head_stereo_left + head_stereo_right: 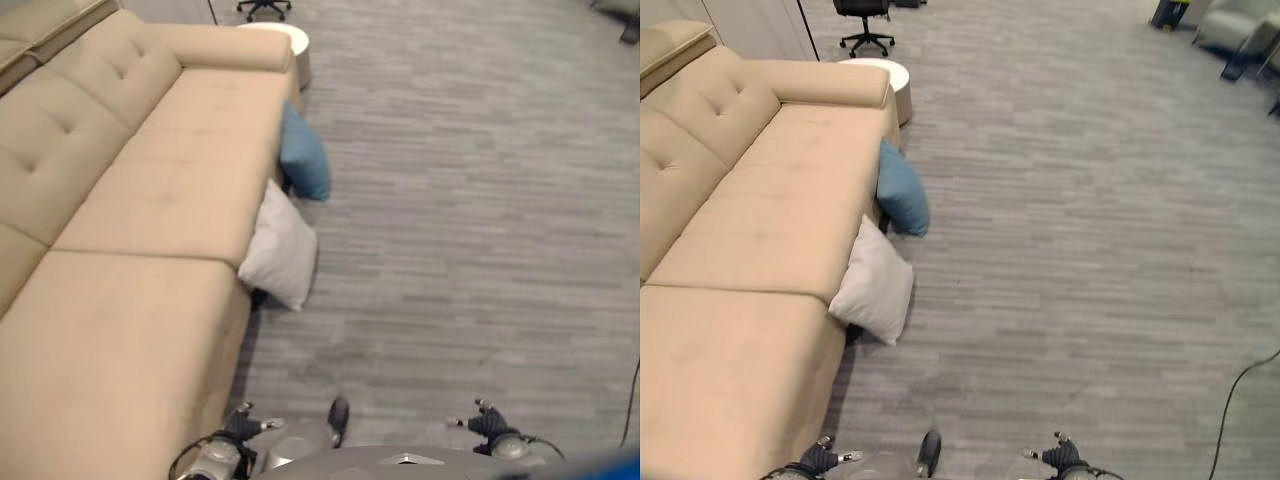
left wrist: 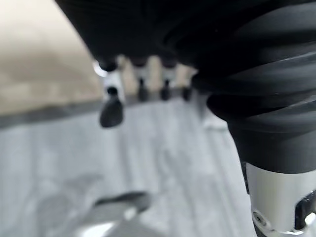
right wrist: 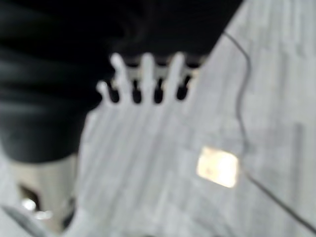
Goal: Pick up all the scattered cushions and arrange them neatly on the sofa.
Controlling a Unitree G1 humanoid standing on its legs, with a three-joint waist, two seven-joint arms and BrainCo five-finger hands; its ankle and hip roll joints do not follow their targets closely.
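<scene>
A blue cushion stands on edge on the grey carpet, leaning against the front of the beige sofa. A white cushion leans on the sofa front just nearer to me, beside the blue one. Nothing lies on the sofa's seat. My left hand hangs over the carpet near the sofa's base, fingers relaxed and holding nothing. My right hand hangs over bare carpet with straight fingers, also holding nothing. Both hands are well short of the cushions.
A round white side table stands at the sofa's far end, with a black office chair behind it. A grey armchair sits at the far right. Wide grey carpet stretches to the right of the sofa.
</scene>
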